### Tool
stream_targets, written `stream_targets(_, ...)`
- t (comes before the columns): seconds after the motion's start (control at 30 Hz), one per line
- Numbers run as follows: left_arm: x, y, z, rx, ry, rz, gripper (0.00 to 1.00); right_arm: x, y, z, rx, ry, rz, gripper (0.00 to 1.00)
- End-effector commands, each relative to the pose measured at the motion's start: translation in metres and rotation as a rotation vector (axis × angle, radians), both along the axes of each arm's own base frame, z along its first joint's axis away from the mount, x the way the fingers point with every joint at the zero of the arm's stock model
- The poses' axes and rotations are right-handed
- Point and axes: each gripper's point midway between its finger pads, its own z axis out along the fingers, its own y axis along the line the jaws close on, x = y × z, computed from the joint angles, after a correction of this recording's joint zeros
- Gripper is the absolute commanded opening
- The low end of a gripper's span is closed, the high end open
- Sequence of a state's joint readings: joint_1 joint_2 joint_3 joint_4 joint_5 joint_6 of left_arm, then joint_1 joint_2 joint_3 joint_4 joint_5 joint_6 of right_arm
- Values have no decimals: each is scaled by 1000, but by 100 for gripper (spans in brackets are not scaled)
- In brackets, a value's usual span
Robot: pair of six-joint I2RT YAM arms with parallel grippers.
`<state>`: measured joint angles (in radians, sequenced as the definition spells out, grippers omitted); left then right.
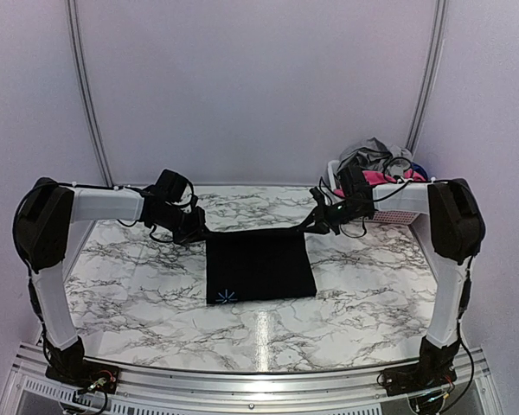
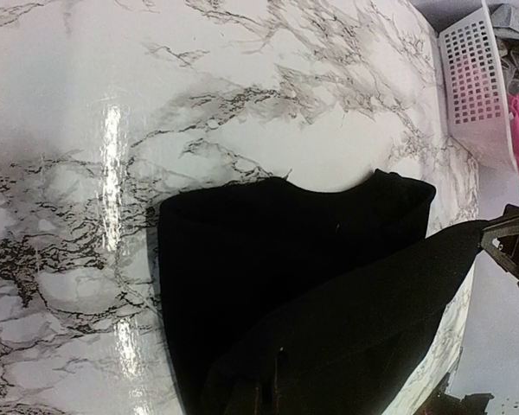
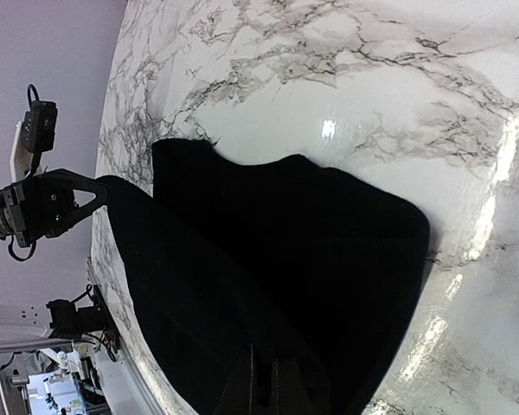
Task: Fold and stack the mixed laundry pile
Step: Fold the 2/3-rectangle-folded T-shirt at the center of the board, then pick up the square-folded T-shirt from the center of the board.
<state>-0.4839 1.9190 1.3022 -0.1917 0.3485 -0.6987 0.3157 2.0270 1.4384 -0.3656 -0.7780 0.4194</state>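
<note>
A large black cloth [image 1: 259, 268] lies on the marble table [image 1: 138, 277], its far edge lifted and stretched taut between both grippers. My left gripper [image 1: 195, 229] is shut on the cloth's far left corner; in the left wrist view the cloth [image 2: 268, 259] hangs from its jaws. My right gripper [image 1: 318, 223] is shut on the far right corner; in the right wrist view the cloth [image 3: 311, 242] drapes down to the table. The rest of the laundry pile, grey [image 1: 374, 152], bright pink [image 1: 382, 178] and a bit of blue [image 1: 419, 170], sits in the basket.
A white lattice basket [image 1: 398, 214] stands at the far right corner of the table; it also shows in the left wrist view [image 2: 474, 86]. The back wall stands behind the table.
</note>
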Motion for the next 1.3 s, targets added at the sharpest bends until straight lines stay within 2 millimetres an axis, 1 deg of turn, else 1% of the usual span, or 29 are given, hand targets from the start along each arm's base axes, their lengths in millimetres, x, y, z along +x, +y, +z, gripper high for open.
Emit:
stream_targets(0.0, 7, 13, 3, 5, -15, 30, 0, 15, 0, 21, 45, -57, -16, 0)
stream_targets(0.1, 18, 18, -6, 4, -12, 57, 0, 26, 5, 6, 62, -38, -30, 1)
stream_targets(0.13, 22, 20, -9, 4, -11, 66, 2, 30, 7, 3, 75, -34, -33, 5)
stream_targets(0.17, 26, 23, -12, 3, -6, 79, 14, 35, 8, 4, 84, -42, -41, 13)
stream_targets(0.2, 31, 24, -11, 0, -10, 88, 31, 41, 7, 8, 84, -58, -51, 21)
stream_targets(0.23, 35, 27, -8, 0, -23, 97, 42, 46, 5, 15, 84, -74, -60, 29)
stream_targets(0.27, 38, 30, -1, 1, -40, 107, 56, 51, 1, 22, 83, -89, -74, 37)
stream_targets(0.3, 41, 34, 9, -1, -64, 119, 69, 54, -4, 31, 77, -109, -85, 44)
stream_targets(0.33, 42, 38, 21, -1, -95, 124, 80, 55, -9, 39, 65, -129, -92, 53)
stream_targets(0.37, 41, 40, 34, 2, -132, 121, 90, 55, -14, 48, 50, -154, -94, 57)
stream_targets(0.4, 38, 42, 47, 3, -168, 115, 97, 53, -17, 57, 40, -182, -90, 58)
stream_targets(0.43, 31, 43, 55, -1, -195, 94, 99, 46, -18, 61, 35, -198, -78, 60)
stream_targets(0.47, 24, 40, 65, -12, -226, 66, 99, 37, -15, 67, 52, -215, -57, 60)
stream_targets(0.53, 6, 25, 75, -45, -267, -12, 99, 16, -1, 73, 103, -227, -4, 59)
stream_targets(0.6, -9, -1, 77, -101, -280, -102, 99, -4, 21, 73, 161, -223, 68, 56)
stream_targets(0.63, -15, -16, 75, -129, -277, -139, 99, -12, 32, 68, 186, -208, 102, 55)
stream_targets(0.7, -20, -44, 74, -180, -284, -197, 99, -20, 54, 60, 228, -181, 162, 51)
stream_targets(0.73, -20, -56, 71, -197, -285, -216, 99, -20, 63, 56, 242, -178, 183, 50)
stream_targets(0.8, -14, -70, 62, -242, -272, -218, 99, -14, 75, 51, 275, -173, 202, 48)
stream_targets(0.9, 5, -84, 44, -255, -246, -210, 96, 5, 82, 37, 321, -157, 195, 47)
stream_targets(0.93, 11, -88, 38, -256, -241, -213, 94, 13, 80, 25, 327, -145, 186, 47)
stream_targets(0.97, 19, -88, 27, -249, -226, -204, 93, 24, 77, 21, 341, -154, 171, 46)
stream_targets(1.03, 37, -81, 13, -247, -217, -164, 91, 40, 68, 2, 344, -130, 134, 45)
stream_targets(1.13, 61, -60, -7, -252, -199, -87, 89, 59, 48, -30, 324, -93, 64, 44)
stream_targets(1.2, 69, -43, -25, -245, -168, -34, 87, 64, 35, -51, 301, -54, 20, 43)
stream_targets(1.27, 72, -25, -37, -246, -140, 17, 85, 64, 26, -66, 272, -22, -14, 43)
